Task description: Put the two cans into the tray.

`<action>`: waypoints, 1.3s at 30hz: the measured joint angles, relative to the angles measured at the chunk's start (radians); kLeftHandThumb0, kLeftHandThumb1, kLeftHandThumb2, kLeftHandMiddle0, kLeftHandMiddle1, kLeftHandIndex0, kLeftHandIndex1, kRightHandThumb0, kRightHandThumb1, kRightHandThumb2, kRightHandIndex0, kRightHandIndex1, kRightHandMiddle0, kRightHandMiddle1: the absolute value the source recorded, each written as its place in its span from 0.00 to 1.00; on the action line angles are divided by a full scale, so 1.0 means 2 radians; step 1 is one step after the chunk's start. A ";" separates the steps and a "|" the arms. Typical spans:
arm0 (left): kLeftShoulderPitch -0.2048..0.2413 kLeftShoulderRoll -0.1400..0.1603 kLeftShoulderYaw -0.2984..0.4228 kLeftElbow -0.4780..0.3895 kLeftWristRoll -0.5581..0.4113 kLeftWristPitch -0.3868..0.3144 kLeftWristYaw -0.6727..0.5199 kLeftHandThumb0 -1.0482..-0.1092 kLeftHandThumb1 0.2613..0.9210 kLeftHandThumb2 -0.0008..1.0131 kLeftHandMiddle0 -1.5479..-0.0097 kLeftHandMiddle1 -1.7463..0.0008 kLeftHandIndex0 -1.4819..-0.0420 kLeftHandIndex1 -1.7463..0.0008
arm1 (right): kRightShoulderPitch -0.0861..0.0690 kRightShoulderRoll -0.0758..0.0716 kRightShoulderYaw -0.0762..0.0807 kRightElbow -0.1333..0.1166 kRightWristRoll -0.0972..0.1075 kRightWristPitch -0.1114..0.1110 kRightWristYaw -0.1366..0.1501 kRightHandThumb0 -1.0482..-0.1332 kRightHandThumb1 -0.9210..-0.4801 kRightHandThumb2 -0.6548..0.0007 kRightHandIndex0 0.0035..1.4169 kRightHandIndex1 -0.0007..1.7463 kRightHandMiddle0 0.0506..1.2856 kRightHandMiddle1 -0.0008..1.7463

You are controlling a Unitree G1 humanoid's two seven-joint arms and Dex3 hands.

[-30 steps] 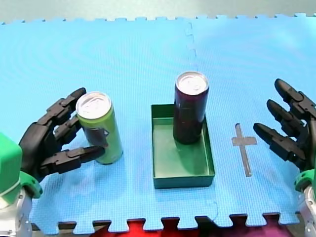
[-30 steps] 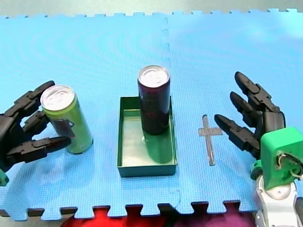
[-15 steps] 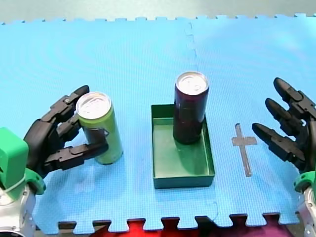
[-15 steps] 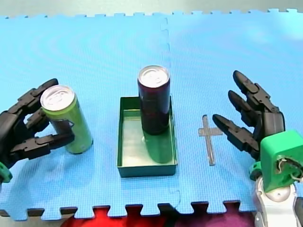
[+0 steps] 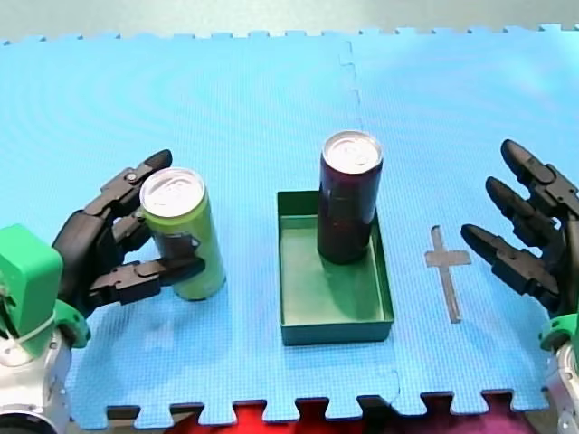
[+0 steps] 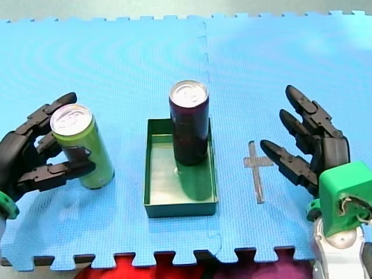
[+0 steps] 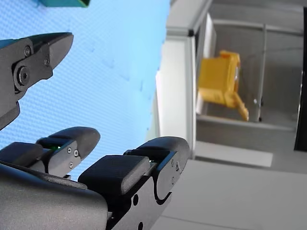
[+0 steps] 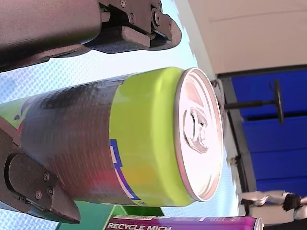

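The green can [image 5: 181, 235] stands upright on the blue foam mat [image 5: 226, 99], left of the green tray [image 5: 335, 331] and apart from it. The left hand [image 5: 109, 249] is closed round this can: the thumb lies across its front low down, and the other fingers [image 5: 145, 170] curl behind its upper part near the rim. The second wrist view shows the same green can [image 8: 144, 139] between the dark fingers, its silver top and pull tab facing the camera. The dark purple can [image 5: 348, 199] stands upright inside the tray, at the far end. The right hand [image 5: 529, 235] is at the right side of the mat, just beside a grey cross mark [image 5: 446, 271], its fingers uncurled and holding nothing.
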 measured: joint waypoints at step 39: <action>-0.018 -0.006 -0.033 0.009 0.027 0.005 -0.015 0.00 0.66 0.01 0.86 1.00 0.82 0.99 | -0.015 -0.001 -0.007 0.019 0.003 0.000 -0.006 0.36 0.44 1.00 0.42 0.00 0.40 0.00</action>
